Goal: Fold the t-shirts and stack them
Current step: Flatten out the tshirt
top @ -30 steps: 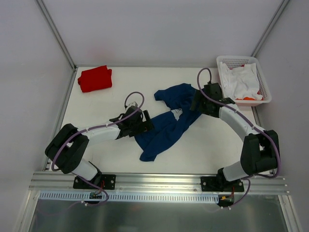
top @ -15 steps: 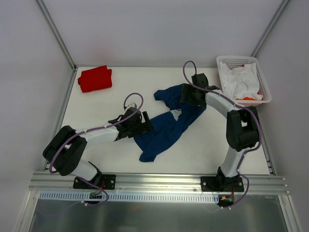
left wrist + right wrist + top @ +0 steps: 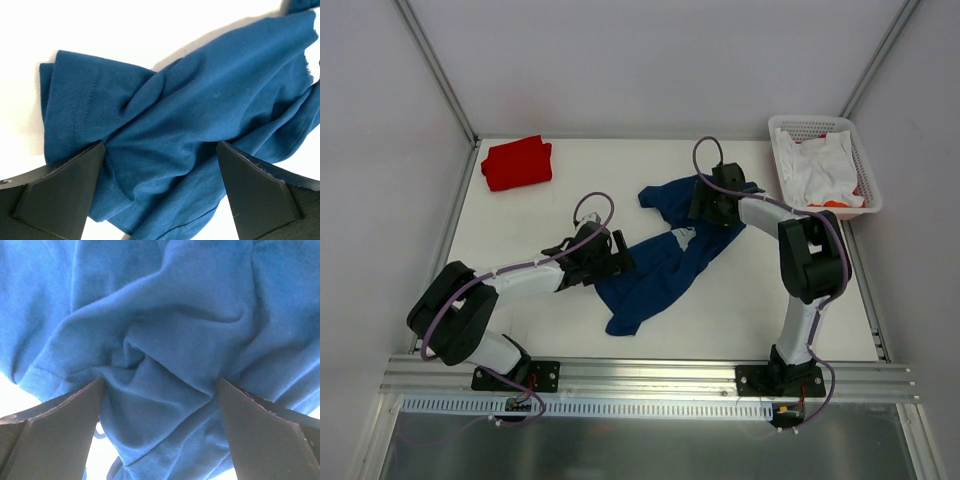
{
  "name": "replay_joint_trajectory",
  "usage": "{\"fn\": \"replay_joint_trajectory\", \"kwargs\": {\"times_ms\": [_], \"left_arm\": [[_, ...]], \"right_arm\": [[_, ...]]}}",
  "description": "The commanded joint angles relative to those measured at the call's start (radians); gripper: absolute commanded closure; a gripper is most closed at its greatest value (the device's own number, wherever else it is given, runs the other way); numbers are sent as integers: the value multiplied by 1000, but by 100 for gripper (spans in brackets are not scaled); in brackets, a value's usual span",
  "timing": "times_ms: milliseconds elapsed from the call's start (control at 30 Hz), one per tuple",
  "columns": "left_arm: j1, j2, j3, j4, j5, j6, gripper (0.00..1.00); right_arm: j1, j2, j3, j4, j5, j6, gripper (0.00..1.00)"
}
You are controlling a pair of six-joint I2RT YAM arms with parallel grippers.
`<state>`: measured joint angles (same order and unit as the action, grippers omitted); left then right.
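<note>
The navy blue t-shirt [image 3: 660, 265] lies crumpled and stretched diagonally across the middle of the table, with a sliver of its white print [image 3: 686, 232] showing. My left gripper [image 3: 618, 258] is open over the shirt's left edge, and its fingers straddle the hemmed cloth [image 3: 200, 100]. My right gripper [image 3: 703, 205] is open and pressed low over the shirt's upper part, with bunched cloth [image 3: 160, 315] between its fingers. The red t-shirt [image 3: 517, 162] lies folded at the far left corner, away from both grippers.
A white basket [image 3: 790, 125] holding white cloth [image 3: 820, 165] with an orange patch stands at the far right edge. Metal frame posts rise at both far corners. The table's near edge is an aluminium rail.
My right gripper has swung left and farther away, from the shirt's right side onto its upper part. My left gripper has barely moved. The shirt has shifted slightly.
</note>
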<state>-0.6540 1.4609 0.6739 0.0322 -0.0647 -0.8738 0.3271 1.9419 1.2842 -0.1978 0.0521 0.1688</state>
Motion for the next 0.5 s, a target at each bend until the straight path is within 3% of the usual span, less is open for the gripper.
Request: {"fn": "replay_joint_trajectory", "kwargs": {"times_ms": [0,467], "left_arm": [[22,-8,-36,-107,-30,25,1],[180,-27,-20,-107,-12,78,1]], "right_arm": [[4,-3,-107,-11,-24,70,2],[87,-400,-496,-6,72,193,2]]}}
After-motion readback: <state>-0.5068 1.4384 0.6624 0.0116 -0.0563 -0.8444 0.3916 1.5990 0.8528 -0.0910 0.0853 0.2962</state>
